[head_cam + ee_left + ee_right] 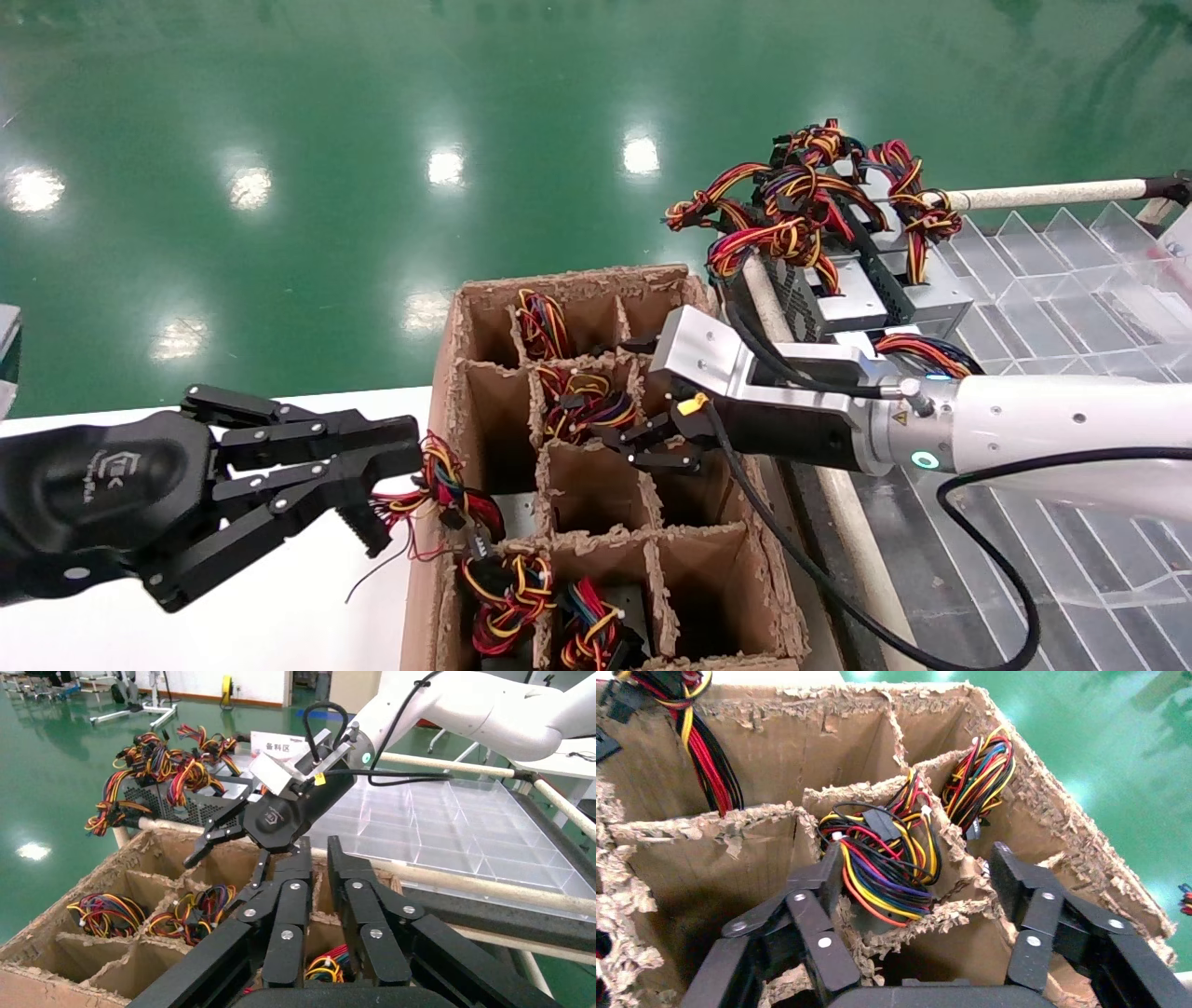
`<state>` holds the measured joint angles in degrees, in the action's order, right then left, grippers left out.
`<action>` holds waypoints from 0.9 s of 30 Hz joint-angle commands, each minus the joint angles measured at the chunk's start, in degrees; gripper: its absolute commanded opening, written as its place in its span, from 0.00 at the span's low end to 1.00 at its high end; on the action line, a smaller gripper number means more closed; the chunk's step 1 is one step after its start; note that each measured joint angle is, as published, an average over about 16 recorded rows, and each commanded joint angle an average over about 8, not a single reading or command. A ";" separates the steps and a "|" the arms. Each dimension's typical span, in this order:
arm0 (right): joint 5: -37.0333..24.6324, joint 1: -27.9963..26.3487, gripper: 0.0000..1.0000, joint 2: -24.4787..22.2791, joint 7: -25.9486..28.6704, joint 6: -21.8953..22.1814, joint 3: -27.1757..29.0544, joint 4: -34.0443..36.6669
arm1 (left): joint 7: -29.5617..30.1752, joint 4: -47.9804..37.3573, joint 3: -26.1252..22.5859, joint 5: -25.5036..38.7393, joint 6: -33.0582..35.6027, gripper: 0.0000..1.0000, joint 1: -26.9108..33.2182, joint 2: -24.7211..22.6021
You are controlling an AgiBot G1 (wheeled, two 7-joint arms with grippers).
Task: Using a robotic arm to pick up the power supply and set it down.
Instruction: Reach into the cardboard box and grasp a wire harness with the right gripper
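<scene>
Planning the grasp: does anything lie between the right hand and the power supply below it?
Yes: a coiled red, yellow and black wire bundle fills the brown cardboard box cell under the open right hand, hiding the power supply. Left hand hovers beside it.

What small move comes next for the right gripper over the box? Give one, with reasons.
Probably lower the right gripper straight down. It hangs open above the cardboard box, its fingers either side of the wire bundle in a middle cell, nothing gripped yet. The power supply beneath is hidden, so descend slowly. The left gripper sits beside the box.
</scene>
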<state>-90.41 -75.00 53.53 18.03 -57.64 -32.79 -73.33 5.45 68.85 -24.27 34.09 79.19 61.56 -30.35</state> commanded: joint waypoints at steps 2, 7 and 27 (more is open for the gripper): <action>-0.26 0.05 0.00 0.35 0.11 0.39 -0.08 0.48 | 0.00 0.00 0.00 0.00 0.00 0.00 0.00 0.00; -0.36 0.10 0.00 0.57 0.16 0.24 -0.28 1.21 | 0.00 0.00 0.00 0.00 0.00 0.00 0.00 0.00; -0.80 -0.90 0.00 0.84 -0.59 -0.82 -0.79 2.57 | 0.00 0.00 0.00 0.00 0.00 0.00 0.00 0.00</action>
<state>-91.13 -75.90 54.35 17.24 -58.51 -33.56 -71.05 5.45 68.85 -24.27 34.09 79.19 61.56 -30.35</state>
